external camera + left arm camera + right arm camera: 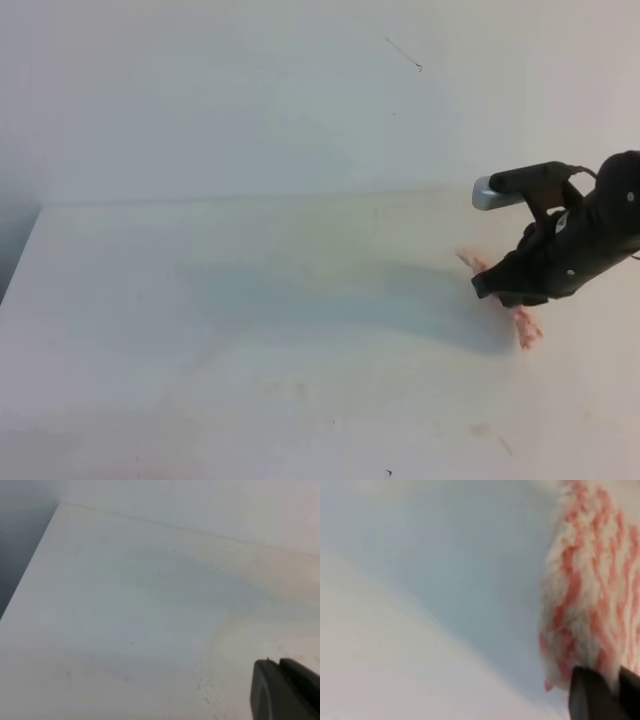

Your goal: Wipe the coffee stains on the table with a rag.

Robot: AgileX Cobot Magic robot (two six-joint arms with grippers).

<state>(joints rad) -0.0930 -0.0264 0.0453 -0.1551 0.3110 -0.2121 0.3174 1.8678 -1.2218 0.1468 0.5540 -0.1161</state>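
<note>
The right gripper (497, 285) is sitting low over the rag (527, 328) at the right side of the worktop (250, 300), and the pink-and-white cloth is poking out on either side of the black fingers (592, 695). From the right wrist view the rag (590, 590) is filling the right edge, fuzzy and close, touching the fingers, though whether they are clenched on it or released I cannot tell. The left gripper (285, 690) is showing only as a dark corner above bare worktop (125, 620), its state impossible to read. A faint brownish smudge (481, 429) is lying near the front edge.
</note>
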